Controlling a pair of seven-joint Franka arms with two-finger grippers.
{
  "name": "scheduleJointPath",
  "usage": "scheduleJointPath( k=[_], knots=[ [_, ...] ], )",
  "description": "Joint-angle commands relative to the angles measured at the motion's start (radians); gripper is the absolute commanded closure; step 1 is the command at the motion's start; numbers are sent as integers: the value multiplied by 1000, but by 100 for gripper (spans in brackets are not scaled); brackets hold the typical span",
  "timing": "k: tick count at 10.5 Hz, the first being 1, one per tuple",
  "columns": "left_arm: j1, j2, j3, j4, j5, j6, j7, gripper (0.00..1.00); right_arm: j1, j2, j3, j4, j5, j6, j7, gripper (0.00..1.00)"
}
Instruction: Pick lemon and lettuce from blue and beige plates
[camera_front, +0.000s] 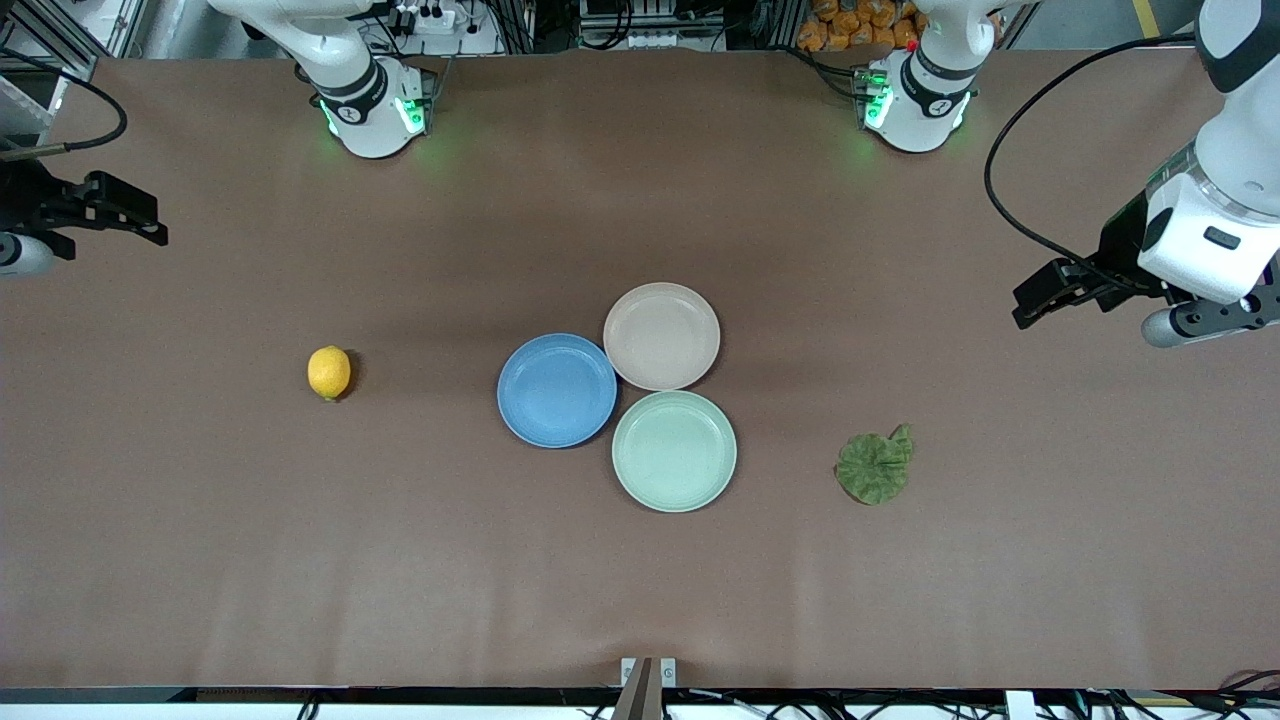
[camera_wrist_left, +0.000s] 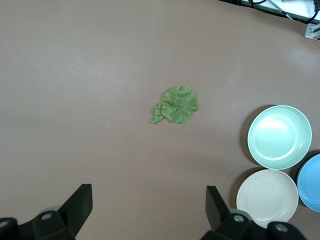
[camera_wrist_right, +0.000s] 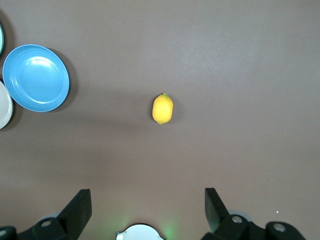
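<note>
The lemon (camera_front: 329, 372) (camera_wrist_right: 162, 108) lies on the bare brown table toward the right arm's end, apart from every plate. The lettuce (camera_front: 873, 468) (camera_wrist_left: 179, 104) lies flat on the table toward the left arm's end. The blue plate (camera_front: 557, 390) (camera_wrist_right: 35, 77) and the beige plate (camera_front: 661, 335) (camera_wrist_left: 267, 197) touch at mid-table, and both hold nothing. My left gripper (camera_front: 1035, 300) (camera_wrist_left: 149, 192) hangs open over the table at its own end, with nothing between its fingers. My right gripper (camera_front: 150, 225) (camera_wrist_right: 148, 196) is open and holds nothing at the right arm's end.
A mint-green plate (camera_front: 673, 450) (camera_wrist_left: 279, 136), also with nothing on it, touches the blue and beige ones and is nearer to the front camera. The right arm's base (camera_wrist_right: 135, 232) shows under its wrist. A small clamp (camera_front: 648, 675) sits at the table's front edge.
</note>
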Motion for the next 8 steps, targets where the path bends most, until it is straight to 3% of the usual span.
scheduleJointPath(
  k=[1, 2, 5, 8],
  knots=[
    [-56, -52, 77, -16, -46, -14, 53, 0, 7, -30, -3, -28, -19, 1, -2, 0],
    [-102, -62, 139, -20, -48, -14, 72, 0, 6, -29, -3, -27, -19, 4, -4, 0],
    [-123, -69, 192, -20, -48, -23, 118, 0, 0, -29, -3, -27, -19, 4, -4, 0],
    [-127, -61, 186, -21, -48, -28, 107, 0, 0, -27, -5, -27, -19, 4, -4, 0]
  ],
)
